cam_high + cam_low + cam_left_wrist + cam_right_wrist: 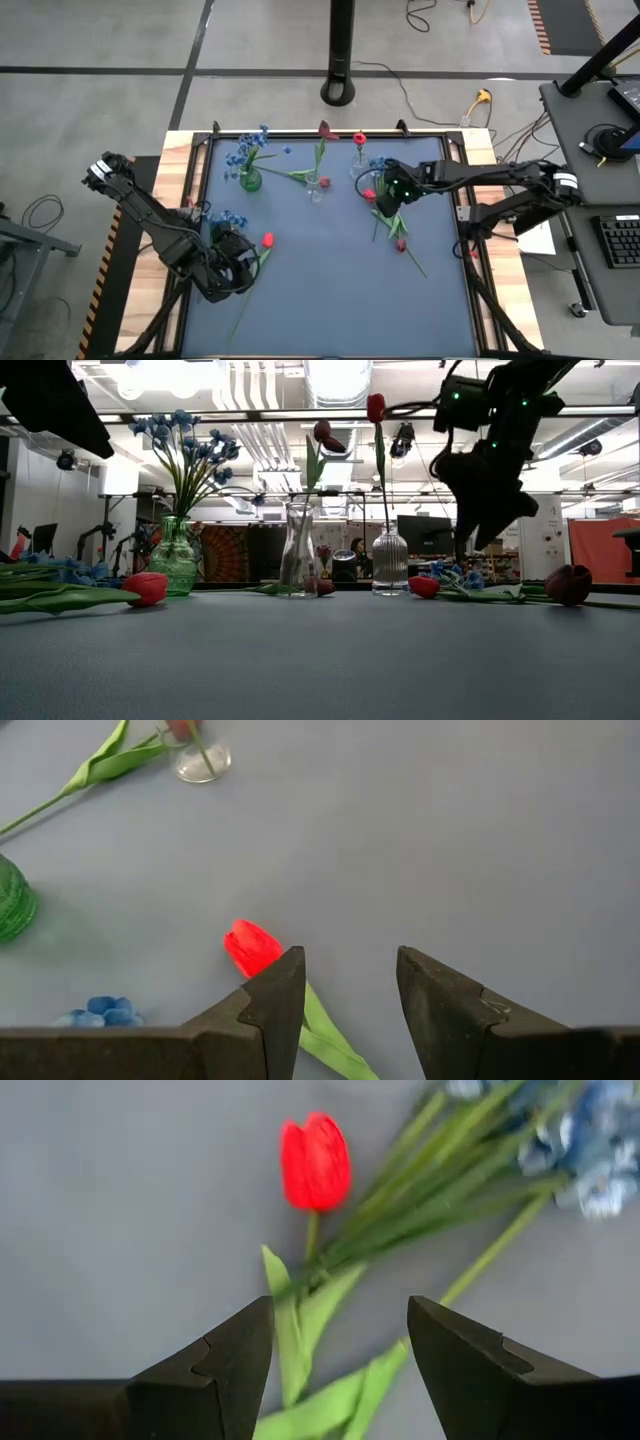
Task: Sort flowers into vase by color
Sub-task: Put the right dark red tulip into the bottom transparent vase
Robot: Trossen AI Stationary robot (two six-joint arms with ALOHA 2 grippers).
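A red tulip [252, 945] lies on the blue mat, its stem [322, 1032] running under my left gripper [350, 965], which hovers open over it at the near left [245, 262]. Loose blue blossoms [228, 218] lie just beyond. At the far right my right gripper [340, 1315] stands open above a heap of lying flowers: a red tulip [315, 1160], green leaves [300, 1330] and blue blossoms [590, 1150]. A dark red bud [400, 244] lies nearer. A green vase [250, 181] holds blue flowers. Two clear vases [316, 189] [360, 166] each hold a tulip.
The three vases stand in a row along the far part of the mat, between the two arms. A black frame [180, 150] borders the mat [330, 290], and the middle and near right of the mat are bare. A black post base [340, 92] stands beyond the table.
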